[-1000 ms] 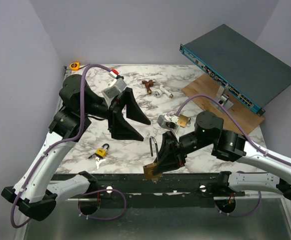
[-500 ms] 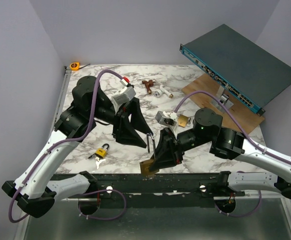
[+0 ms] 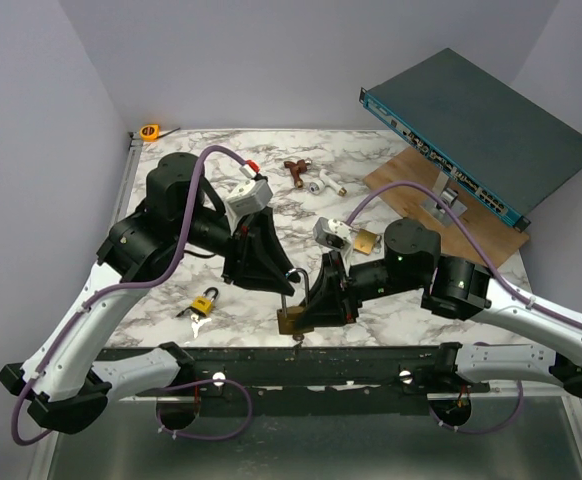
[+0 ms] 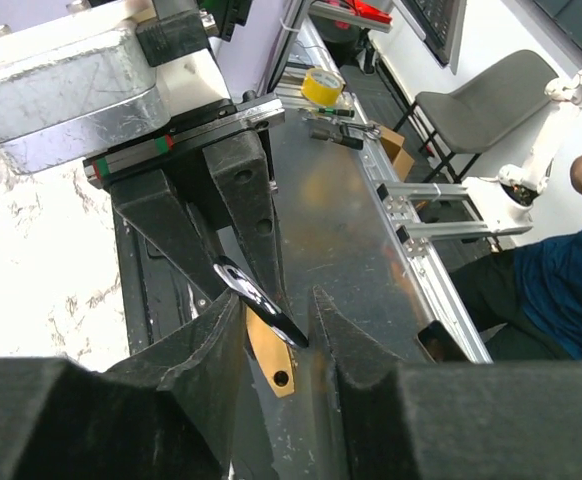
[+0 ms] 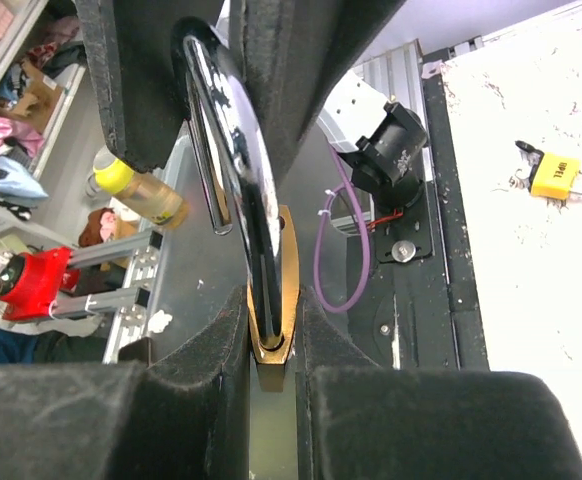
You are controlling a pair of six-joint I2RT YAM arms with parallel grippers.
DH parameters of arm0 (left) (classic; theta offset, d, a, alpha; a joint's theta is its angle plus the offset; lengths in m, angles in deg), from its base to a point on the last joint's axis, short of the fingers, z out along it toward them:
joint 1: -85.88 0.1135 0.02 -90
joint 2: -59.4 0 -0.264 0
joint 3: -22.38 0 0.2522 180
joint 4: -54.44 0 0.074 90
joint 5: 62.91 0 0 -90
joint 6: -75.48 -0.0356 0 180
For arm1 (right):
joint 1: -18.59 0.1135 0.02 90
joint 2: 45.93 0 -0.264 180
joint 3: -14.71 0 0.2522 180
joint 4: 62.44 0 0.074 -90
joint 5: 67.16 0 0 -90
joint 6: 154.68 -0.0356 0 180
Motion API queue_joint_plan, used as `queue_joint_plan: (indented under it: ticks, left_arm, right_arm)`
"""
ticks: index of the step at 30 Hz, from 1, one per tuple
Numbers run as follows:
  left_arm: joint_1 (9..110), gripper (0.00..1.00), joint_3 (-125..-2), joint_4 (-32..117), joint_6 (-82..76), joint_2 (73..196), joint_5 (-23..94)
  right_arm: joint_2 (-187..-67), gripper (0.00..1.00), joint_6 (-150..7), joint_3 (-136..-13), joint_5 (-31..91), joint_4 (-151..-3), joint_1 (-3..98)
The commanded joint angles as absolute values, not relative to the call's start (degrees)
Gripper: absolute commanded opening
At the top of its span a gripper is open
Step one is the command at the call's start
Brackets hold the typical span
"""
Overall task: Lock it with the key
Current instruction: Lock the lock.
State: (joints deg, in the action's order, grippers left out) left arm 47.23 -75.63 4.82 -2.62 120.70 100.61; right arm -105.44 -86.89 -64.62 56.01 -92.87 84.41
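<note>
My left tool [image 4: 271, 312] has moved slightly toward the front since a second ago and narrowed. Its fingers now flank the shackle [image 4: 258, 297], though I cannot tell if they pinch it. The key [image 3: 195, 313] lies on the table [image 3: 246, 312] just beside the yellow lock [image 3: 208, 300], near the front edge. My right tool [image 5: 271, 345] clamps the brass padlock [image 5: 276, 290] by its body.
</note>
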Motion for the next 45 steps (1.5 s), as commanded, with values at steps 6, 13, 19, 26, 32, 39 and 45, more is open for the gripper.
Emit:
queue_joint_plan:
  ticks: [6,13,19,26,32,39,45]
  left_arm:
    - [44.7,0.28,-78.4,-5.3,-8.6,122.4,91.3]
    - [44.6,0.27,-80.9,-7.3,-8.4,124.4,88.1]
    - [44.7,0.21,-81.7,-8.2,-8.5,125.0,87.0]
    - [44.7,0.00,-82.8,-10.8,-9.3,123.5,85.2]
    - [44.6,0.00,-85.3,-2.4,-0.8,119.1,76.8]
    - [44.5,0.00,-93.7,4.9,6.7,118.2,71.2]
    - [44.5,0.00,-100.4,9.9,9.9,119.5,65.5]
  right_arm:
    - [-104.3,0.01,-85.5,-66.3,51.9,-93.6,84.6]
    - [-104.6,0.01,-84.6,-66.9,52.9,-94.9,84.6]
    - [-103.9,0.01,-84.1,-67.2,51.6,-95.3,84.6]
    - [-102.3,0.01,-83.0,-67.2,46.5,-95.3,84.6]
    - [-100.2,0.50,-83.8,-63.4,41.1,-84.6,84.6]
    - [-99.8,0.84,-83.7,-64.1,38.3,-71.7,84.6]
    - [-100.7,0.90,-79.5,-68.0,33.2,-67.1,84.7]
